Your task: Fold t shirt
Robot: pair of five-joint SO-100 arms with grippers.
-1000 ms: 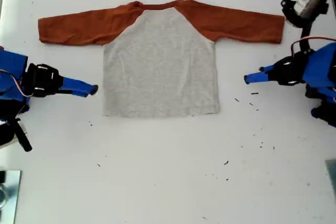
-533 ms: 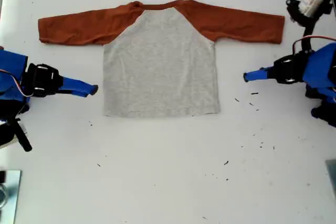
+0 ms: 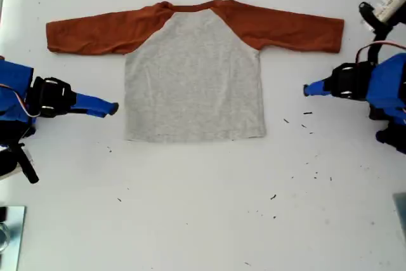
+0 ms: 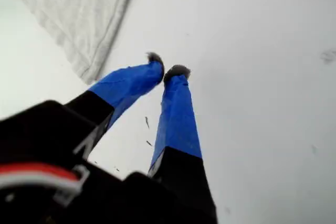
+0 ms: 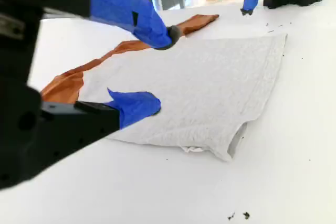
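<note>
Jaws differ between the two arms: my first gripper (image 4: 167, 66) has its blue fingers pinched almost tip to tip on nothing, while my second gripper (image 5: 160, 69) is spread wide, one finger above and one below, also empty.

Seen in the exterior view, both sit low over the white table (image 3: 203, 220) on either side of the t shirt (image 3: 193, 74) – my second gripper (image 3: 113, 108) at about nine o'clock, just beside the grey body's edge, and my first gripper (image 3: 307, 89) at about three o'clock, well apart from the cloth. A few dark specks (image 3: 274, 197) dot the table toward six o'clock.

The shirt lies flat and face up, its hem (image 3: 193, 136) nearest, grey body in the middle, and the rust-orange sleeves (image 3: 95, 32) stretched straight out toward ten and two o'clock, with the orange neck trim (image 3: 190, 7) at twelve.

It looks thin, soft and very light – likely to drape and drag rather than hold any shape, and a single layer may be hard to pinch off a smooth tabletop. Doubled, stitched edges probably offer the surest grip: a hem corner, which the second wrist view shows slightly lifted and curled, or a sleeve cuff (image 3: 336, 35). Lifting slowly and low should keep the rest from sliding.
</note>
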